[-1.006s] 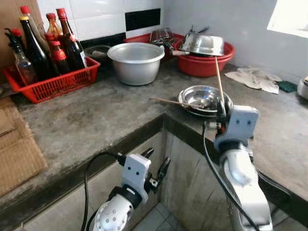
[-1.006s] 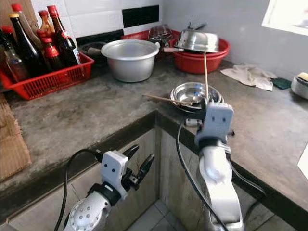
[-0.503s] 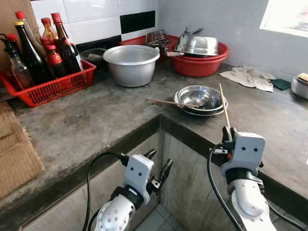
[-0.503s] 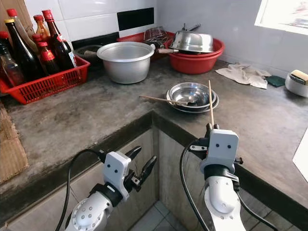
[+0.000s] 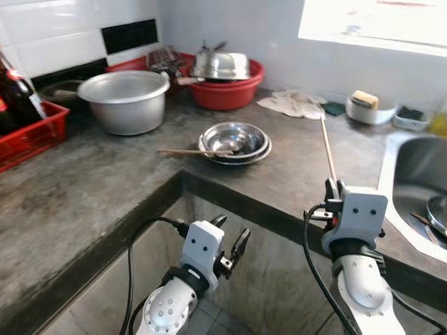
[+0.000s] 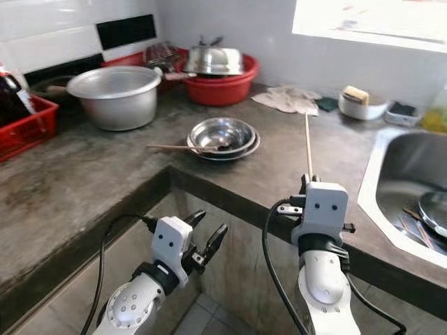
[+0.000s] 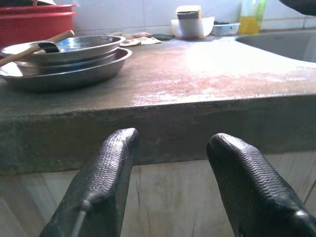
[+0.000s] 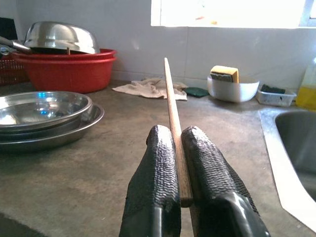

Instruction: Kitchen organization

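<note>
Kitchen organization, early stage. One thin wooden chopstick [image 8: 171, 116] is held clamped between the closed black fingers [image 8: 157, 168] of the right gripper [image 6: 308, 180], its tip pointing up and away over the grey concrete countertop [image 5: 126, 181]. A second wooden chopstick [image 5: 194, 151] is left lying across the rim of the stacked shallow steel bowls [image 5: 235, 140] near the counter's corner. The left gripper [image 5: 229, 237] is held low in front of the counter edge, its jaws apart and empty, as confirmed in the left wrist view [image 7: 163, 148]. By judgement, one utensil has been picked up but not yet put away; the second chopstick, the steel bowls, the large aluminium pot [image 5: 126, 98] and the red plastic basin [image 5: 227, 87] with its steel lid are yet to be dealt with. The steel sink [image 6: 412, 181] at the right is judged a likely destination.

Compared with the frames of half a second and one second ago, the camera has been turned rightward: the red crate of sauce bottles [image 5: 28, 118] is now cut off at the left edge, while the sink has been brought into view, and a white tub holding a yellow sponge [image 5: 365, 106] and a crumpled cloth [image 5: 293, 103] have shifted toward the middle. The held chopstick, earlier beside the bowls, is now carried well apart from them
</note>
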### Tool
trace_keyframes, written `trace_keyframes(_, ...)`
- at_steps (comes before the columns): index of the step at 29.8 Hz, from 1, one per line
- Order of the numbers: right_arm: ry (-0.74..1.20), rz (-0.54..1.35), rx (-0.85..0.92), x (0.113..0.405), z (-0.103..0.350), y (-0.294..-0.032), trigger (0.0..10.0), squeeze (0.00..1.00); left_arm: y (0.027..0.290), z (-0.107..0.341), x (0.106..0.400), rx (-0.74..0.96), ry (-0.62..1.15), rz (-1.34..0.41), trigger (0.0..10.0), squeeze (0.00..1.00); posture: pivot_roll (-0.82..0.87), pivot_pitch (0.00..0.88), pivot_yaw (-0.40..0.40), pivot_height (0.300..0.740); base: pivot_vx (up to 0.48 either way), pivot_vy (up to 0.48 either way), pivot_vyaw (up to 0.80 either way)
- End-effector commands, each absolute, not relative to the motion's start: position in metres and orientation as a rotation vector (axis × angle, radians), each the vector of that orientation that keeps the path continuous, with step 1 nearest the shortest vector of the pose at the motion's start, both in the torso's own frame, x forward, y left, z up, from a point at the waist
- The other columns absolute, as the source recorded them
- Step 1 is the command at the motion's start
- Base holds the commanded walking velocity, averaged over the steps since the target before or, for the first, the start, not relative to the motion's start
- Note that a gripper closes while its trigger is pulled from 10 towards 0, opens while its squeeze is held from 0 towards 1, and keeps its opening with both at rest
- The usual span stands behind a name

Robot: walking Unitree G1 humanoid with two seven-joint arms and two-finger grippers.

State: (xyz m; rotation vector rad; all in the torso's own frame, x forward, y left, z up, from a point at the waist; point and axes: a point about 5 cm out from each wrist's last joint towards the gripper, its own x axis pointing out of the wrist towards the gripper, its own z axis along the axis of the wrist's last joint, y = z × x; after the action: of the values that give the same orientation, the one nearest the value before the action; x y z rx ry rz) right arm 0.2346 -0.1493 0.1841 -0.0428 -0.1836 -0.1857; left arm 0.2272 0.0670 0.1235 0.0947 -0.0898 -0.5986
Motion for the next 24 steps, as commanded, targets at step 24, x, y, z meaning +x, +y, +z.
trace_keyframes(24, -0.209, -0.176, -0.058, 0.2401, 0.1917, -0.1419, 10.0, 0.0, 0.0714, 0.1232, 0.2345, 0.108, -0.096, -0.579, 10.0, 0.0, 0.01, 0.0, 0.0, 0.74, 0.16, -0.202, -0.78)
